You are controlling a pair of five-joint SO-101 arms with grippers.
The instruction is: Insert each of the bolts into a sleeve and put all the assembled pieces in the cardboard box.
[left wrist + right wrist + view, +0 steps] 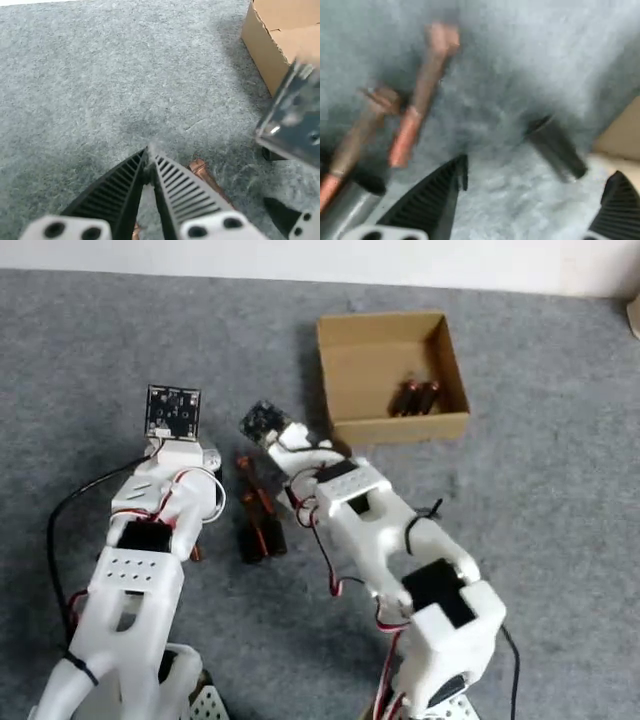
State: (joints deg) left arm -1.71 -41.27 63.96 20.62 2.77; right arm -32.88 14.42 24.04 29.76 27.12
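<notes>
The cardboard box (345, 375) stands at the back of the grey carpet with two dark assembled pieces (415, 398) inside. Several copper bolts and dark sleeves (258, 515) lie between my two arms. My left gripper (150, 152) is shut with nothing between its fingers, well above the carpet, and a copper bolt (201, 170) lies just beside it. My right gripper (540, 170) is open above the carpet. Beyond it lie copper bolts (427, 75) and a black sleeve (555, 147). A metal sleeve (345, 200) next to a copper bolt shows beside one finger.
The box's corner (270, 45) is ahead of the left gripper, with the other arm's camera board (295, 120) close by. The box wall (620, 135) also stands near the right gripper. Open carpet (560, 500) spreads to the right and far left.
</notes>
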